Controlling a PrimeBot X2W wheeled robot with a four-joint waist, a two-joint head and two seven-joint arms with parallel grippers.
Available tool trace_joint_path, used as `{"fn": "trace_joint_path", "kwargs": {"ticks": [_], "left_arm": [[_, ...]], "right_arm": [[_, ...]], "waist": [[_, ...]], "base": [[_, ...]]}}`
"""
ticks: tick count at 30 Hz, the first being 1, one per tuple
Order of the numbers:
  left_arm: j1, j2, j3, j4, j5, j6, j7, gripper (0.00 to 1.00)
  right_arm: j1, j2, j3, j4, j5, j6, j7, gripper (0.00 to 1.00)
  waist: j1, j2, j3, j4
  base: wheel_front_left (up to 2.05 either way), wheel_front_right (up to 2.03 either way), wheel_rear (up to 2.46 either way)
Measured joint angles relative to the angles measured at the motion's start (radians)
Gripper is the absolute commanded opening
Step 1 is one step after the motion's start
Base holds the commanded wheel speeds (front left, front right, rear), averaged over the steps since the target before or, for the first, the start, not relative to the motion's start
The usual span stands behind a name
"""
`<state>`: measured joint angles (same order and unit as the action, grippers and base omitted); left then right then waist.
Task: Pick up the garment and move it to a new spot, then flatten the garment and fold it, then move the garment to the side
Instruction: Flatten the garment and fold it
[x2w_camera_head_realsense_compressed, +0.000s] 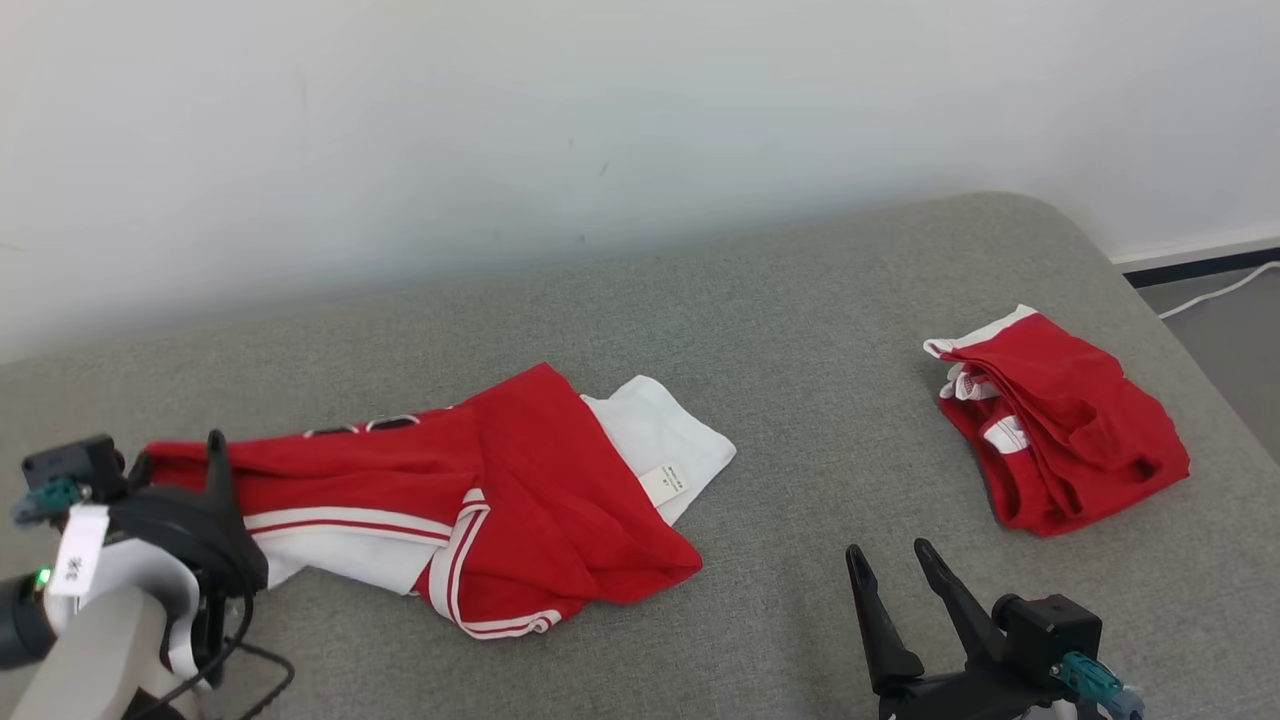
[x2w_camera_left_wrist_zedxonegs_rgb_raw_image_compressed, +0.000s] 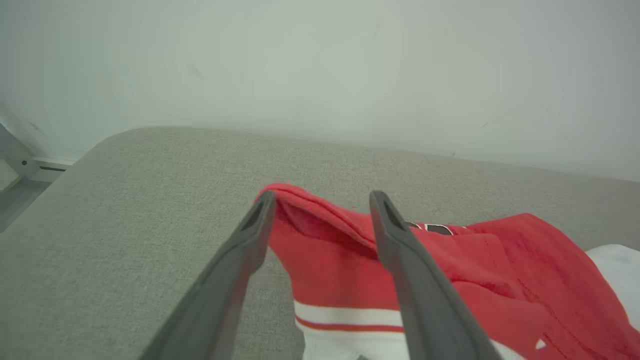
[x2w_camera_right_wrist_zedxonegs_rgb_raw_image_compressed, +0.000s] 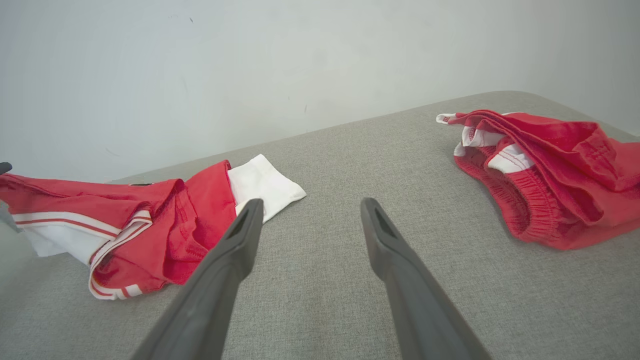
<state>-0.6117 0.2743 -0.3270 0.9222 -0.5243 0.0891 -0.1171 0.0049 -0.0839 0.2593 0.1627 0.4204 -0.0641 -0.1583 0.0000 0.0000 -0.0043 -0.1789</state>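
Now the left gripper (x2w_camera_left_wrist_zedxonegs_rgb_raw_image_compressed: 322, 196) straddles an end of the garment (x2w_camera_head_realsense_compressed: 520, 470), fingers apart; the right gripper (x2w_camera_head_realsense_compressed: 888, 546) gapes above the cushion (x2w_camera_head_realsense_compressed: 800, 300).

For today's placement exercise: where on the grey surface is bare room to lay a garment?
Bare: the stretch between the red-and-white garment and the red bundle, ahead of the right claw. Crowded: the left end, under that garment.

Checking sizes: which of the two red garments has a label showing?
The spread-out red and white garment on the robot's left: a small label shows on its white part. The bunched red garment shows none.
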Motion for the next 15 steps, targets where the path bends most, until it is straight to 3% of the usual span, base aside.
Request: {"fn": "trace_joint_path", "kwargs": {"ticks": [10,13,15], "left_arm": [[0.108,-0.032,-0.016,-0.021,-0.005,-0.009,-0.049,1.0],[0.115,-0.036,-0.07,-0.078,0.007,-0.069,-0.061,1.0],[0.115,-0.074,-0.142,-0.122,0.043,-0.107,-0.06,1.0]], "right_arm": [[0.001,0.0,0.002,0.005,0.0,0.0,0.0,1.0],[0.006,-0.001,-0.001,0.005,0.0,0.0,0.0,1.0],[0.012,-0.003,-0.009,0.003,0.0,-0.001,-0.001,1.0]], "waist": [[0.0,0.0,-0.016,0.003],[0.0,0.0,-0.018,0.003],[0.0,0.0,-0.019,0.007]], "base": [[0.0,0.0,0.0],[0.0,0.0,0.0],[0.0,0.0,0.0]]}}
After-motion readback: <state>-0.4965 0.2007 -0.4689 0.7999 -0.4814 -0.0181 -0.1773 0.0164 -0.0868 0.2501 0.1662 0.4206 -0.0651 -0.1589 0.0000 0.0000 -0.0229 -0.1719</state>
